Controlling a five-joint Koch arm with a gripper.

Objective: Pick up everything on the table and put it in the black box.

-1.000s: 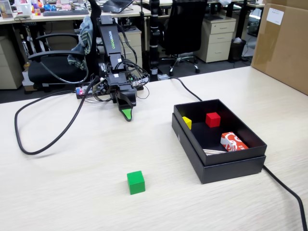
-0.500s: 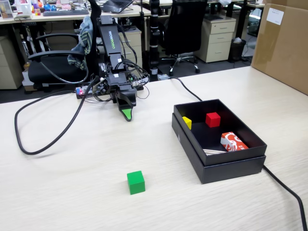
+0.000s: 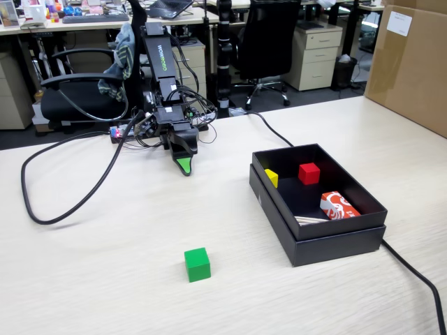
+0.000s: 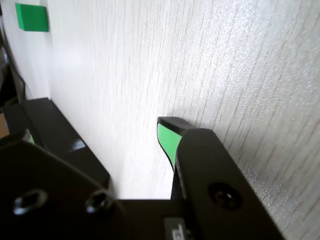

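Though its second jaw is hidden, pincer state unclear, green cube well apart

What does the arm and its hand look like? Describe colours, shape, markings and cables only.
The arm is black, built of boxy segments, with green lettering on the upper link. Loose wires bundle around its wrist, and a thick black cable loops across the table. The hand is black, tapering to a point, with a bright green inner pad.
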